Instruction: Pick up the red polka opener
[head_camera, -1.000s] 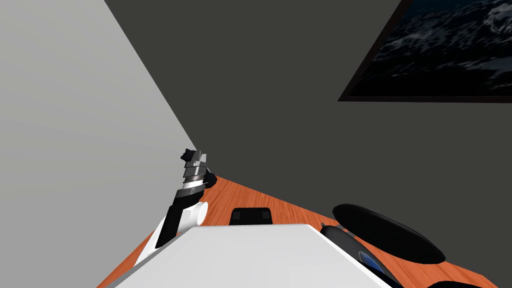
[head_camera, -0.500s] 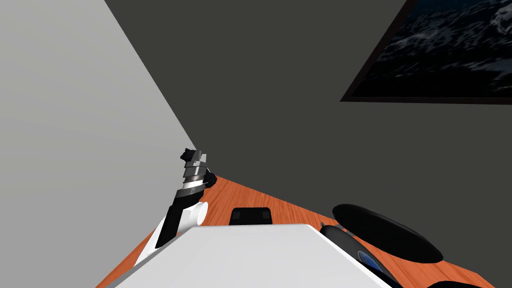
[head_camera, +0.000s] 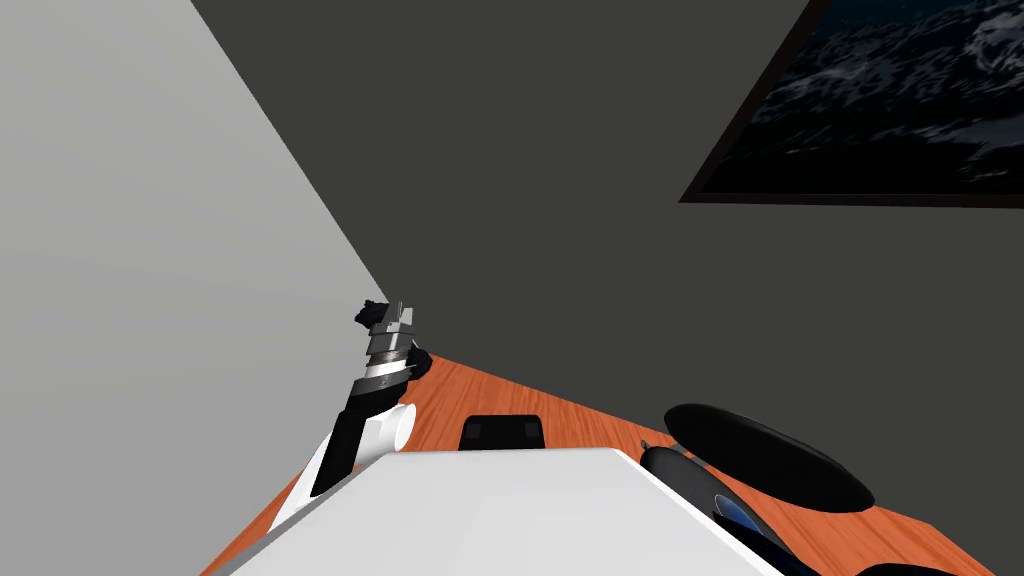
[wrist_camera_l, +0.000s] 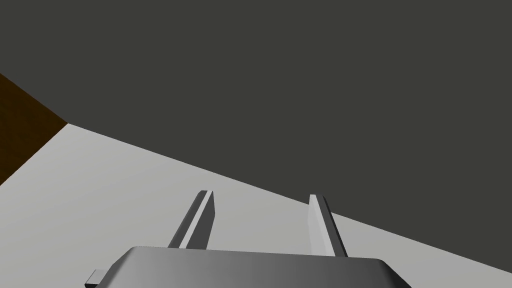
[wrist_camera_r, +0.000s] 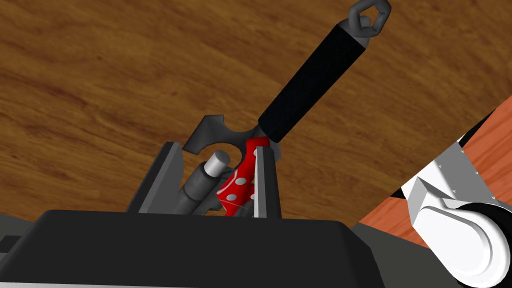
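The opener has a red part with white dots (wrist_camera_r: 234, 186), a grey metal head (wrist_camera_r: 211, 131) and a long black handle (wrist_camera_r: 311, 82) ending in a ring. My right gripper (wrist_camera_r: 217, 147) is shut on it, the fingers pressing the red dotted part, and holds it in the air over a dark wooden floor (wrist_camera_r: 90, 70). The handle sticks out past the fingertips. My left gripper (wrist_camera_l: 260, 196) is open with nothing between its fingers. In the head view one arm (head_camera: 385, 355) reaches over the far left end of the orange table (head_camera: 580, 425), with a dark shape (head_camera: 371, 314) at its tip.
On the orange table lie a flat black oval (head_camera: 768, 457), a small black box (head_camera: 502, 432) and a dark rounded thing with a blue patch (head_camera: 705, 492). A light grey wall and a dark grey wall meet close behind the table's left end. The table's edge (wrist_camera_r: 492, 142) lies beside the held opener.
The head picture has shifted a little, so my head or base has moved slightly. The dark shape at the arm's tip sits slightly lower and further left.
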